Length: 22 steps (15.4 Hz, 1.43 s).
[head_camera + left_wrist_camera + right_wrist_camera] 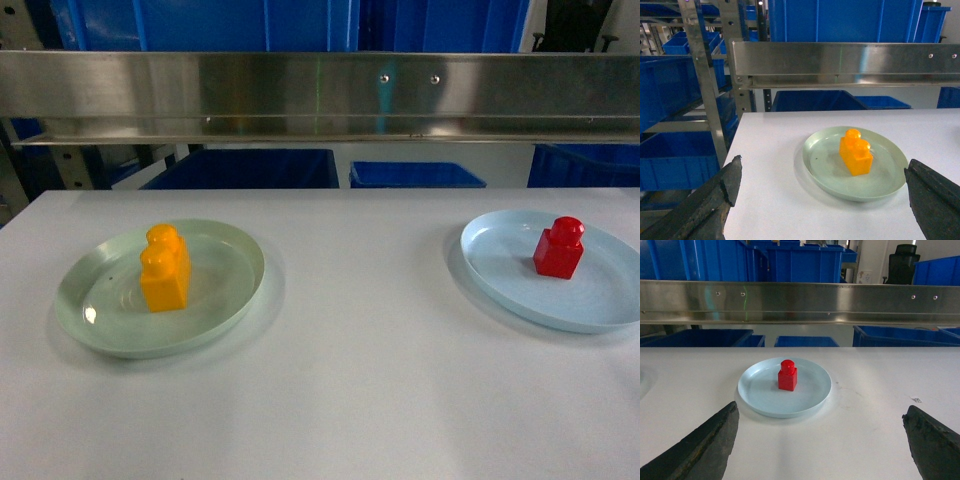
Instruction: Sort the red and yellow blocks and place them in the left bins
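Yellow-orange block (165,270) on pale green plate (90,320); red block (558,248) on pale blue plate (600,300); white worktop (350,400); blue bins (245,168).

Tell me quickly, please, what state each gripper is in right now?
Left gripper: open, fingers spread wide, holding nothing; the yellow block sits ahead on the green plate.
Right gripper: open, empty; the red block sits on the blue plate.

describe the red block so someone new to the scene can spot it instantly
On the white table sit two round plates; go to the pale blue plate on the right in the head view. The red block stands upright near its middle. It is glossy red with one round stud, unlike the larger yellow block with two studs on the pale green plate at left.
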Tool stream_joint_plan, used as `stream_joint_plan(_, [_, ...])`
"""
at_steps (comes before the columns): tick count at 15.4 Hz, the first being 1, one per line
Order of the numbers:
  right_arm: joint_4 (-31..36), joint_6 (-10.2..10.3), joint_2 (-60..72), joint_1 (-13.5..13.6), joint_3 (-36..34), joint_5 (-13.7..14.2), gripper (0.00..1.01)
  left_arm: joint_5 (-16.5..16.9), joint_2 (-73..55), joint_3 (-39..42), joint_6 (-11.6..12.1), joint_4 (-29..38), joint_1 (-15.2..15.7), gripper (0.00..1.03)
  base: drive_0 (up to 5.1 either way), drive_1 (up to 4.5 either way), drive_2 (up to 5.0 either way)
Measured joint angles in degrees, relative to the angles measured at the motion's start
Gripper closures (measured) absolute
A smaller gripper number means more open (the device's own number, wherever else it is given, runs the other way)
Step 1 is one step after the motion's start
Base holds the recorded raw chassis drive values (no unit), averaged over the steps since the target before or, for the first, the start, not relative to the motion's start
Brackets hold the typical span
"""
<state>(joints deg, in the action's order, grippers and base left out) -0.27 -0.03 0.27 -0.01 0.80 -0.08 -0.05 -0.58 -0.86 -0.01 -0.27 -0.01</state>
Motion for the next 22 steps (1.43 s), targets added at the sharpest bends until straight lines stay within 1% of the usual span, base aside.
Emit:
stream_joint_plan(1, [-0.04, 0.02, 0.07, -0.22, 0.00, -0.28, 0.03, -2.16, -0.22, -0.04, 0.31, 0.59, -1.29, 0.05, 0.0, 0.00, 0.0])
stream_joint_plan(2, [1.33, 0.63, 2.54, -4.26, 0.33, -4.76, 0.03, -7.76, -2.71, -1.20, 0.52, 1.73, -7.08, 0.05, 0.0, 0.00, 0.0])
stream_joint_plan(3, [6.19, 2.45, 10.67, -10.93, 3.39, -9.90, 0.03, -12.55, -10.21, -5.27, 0.24, 5.49, -13.79, 0.05, 0.0, 0.00, 0.0])
stream_joint_plan(4, [13.27, 4.57, 21.40, -15.12, 10.58, -12.76, 0.03, -11.85, -20.44, -12.66, -0.11, 11.82, -15.61, 0.05, 0.0, 0.00, 0.0])
stream_joint_plan(5, [20.22, 5.79, 32.54, -13.73, 19.96, -13.35, 0.03, -10.23, -31.12, -21.29, -0.44, 18.01, -13.07, 0.05, 0.0, 0.00, 0.0])
stream_joint_plan(6, [24.90, 6.08, 43.50, -11.06, 28.09, -13.22, 0.03, -8.92, -41.66, -29.44, -1.36, 20.96, -11.21, 0.05, 0.0, 0.00, 0.0])
stream_joint_plan(7, [25.44, 6.58, 67.71, -5.90, 38.84, -11.93, 0.03, -8.59, -63.30, -40.41, -2.60, 21.64, -11.30, 0.05, 0.0, 0.00, 0.0])
stream_joint_plan(8, [26.03, 7.80, 85.92, -2.08, 42.97, -9.73, 0.03, -10.12, -80.22, -43.06, -2.86, 21.86, -10.01, 0.05, 0.0, 0.00, 0.0])
stream_joint_plan(9, [28.76, 7.98, 89.59, -1.05, 43.32, -8.46, 0.03, -11.74, -84.56, -43.30, -2.84, 25.05, -8.90, 0.05, 0.0, 0.00, 0.0])
stream_joint_plan(10, [30.36, 7.96, 90.62, -0.85, 43.32, -7.21, 0.03, -11.93, -86.68, -43.47, -2.82, 26.38, -8.28, 0.05, 0.0, 0.00, 0.0])
stream_joint_plan(11, [30.99, 7.96, 90.77, -0.72, 43.32, -6.75, 0.03, -12.61, -87.78, -43.41, -2.78, 27.63, -7.80, 0.05, 0.0, 0.00, 0.0])
stream_joint_plan(12, [31.82, 7.96, 90.38, -0.74, 43.39, -6.54, 0.03, -12.57, -87.97, -42.38, -2.86, 30.36, -6.97, 0.05, 0.0, 0.00, 0.0])
stream_joint_plan(13, [31.85, 7.96, 90.20, -0.76, 43.41, -6.32, 0.03, -12.33, -87.19, -41.92, -3.02, 31.02, -6.88, 0.05, 0.0, 0.00, 0.0])
stream_joint_plan(20, [31.41, 8.00, 90.20, -0.74, 43.41, -6.25, 0.03, -11.76, -86.33, -41.92, -3.04, 31.39, -7.21, 0.05, 0.0, 0.00, 0.0])
stream_joint_plan(22, [29.03, 8.39, 90.95, -0.76, 44.26, -7.28, 0.03, -11.74, -86.33, -41.94, -3.04, 31.32, -7.10, 0.05, 0.0, 0.00, 0.0])
